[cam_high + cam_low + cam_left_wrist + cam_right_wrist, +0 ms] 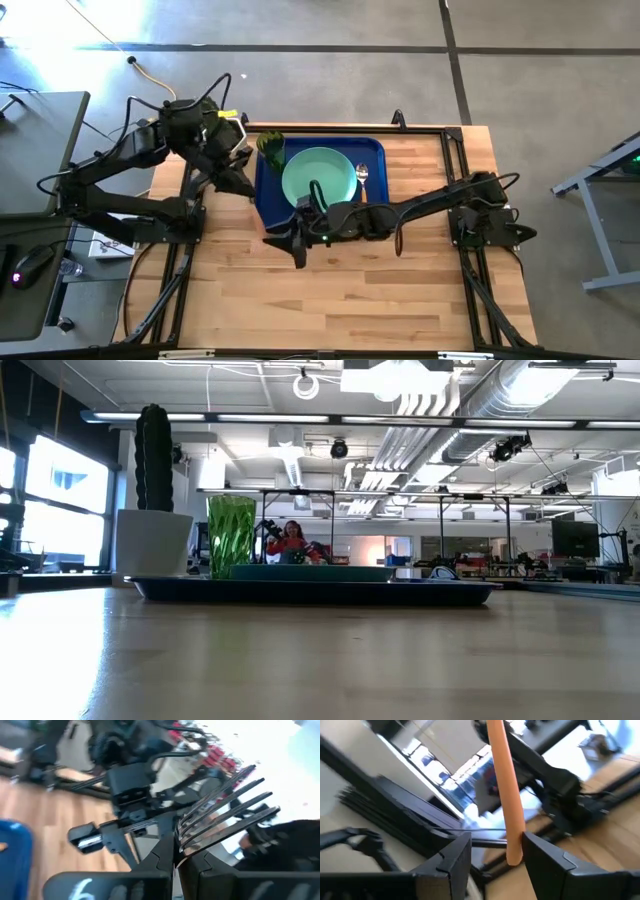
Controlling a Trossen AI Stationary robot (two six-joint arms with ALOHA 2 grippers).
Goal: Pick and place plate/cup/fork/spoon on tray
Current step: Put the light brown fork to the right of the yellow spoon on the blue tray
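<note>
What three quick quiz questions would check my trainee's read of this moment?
1. True or false: the right pincer is parked off the table.
2. Which utensil lies on the tray beside the plate?
3. The left pincer is shut on: A) the cup B) the fork C) nothing.
Key: 1 false, it is over the table by the tray's edge; 2 the spoon; 3 B.

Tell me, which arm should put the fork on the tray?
Left, probably. The left gripper is shut on the fork by its tines, right beside the tray. The right gripper is open around the handle, over the table, off the tray.
</note>
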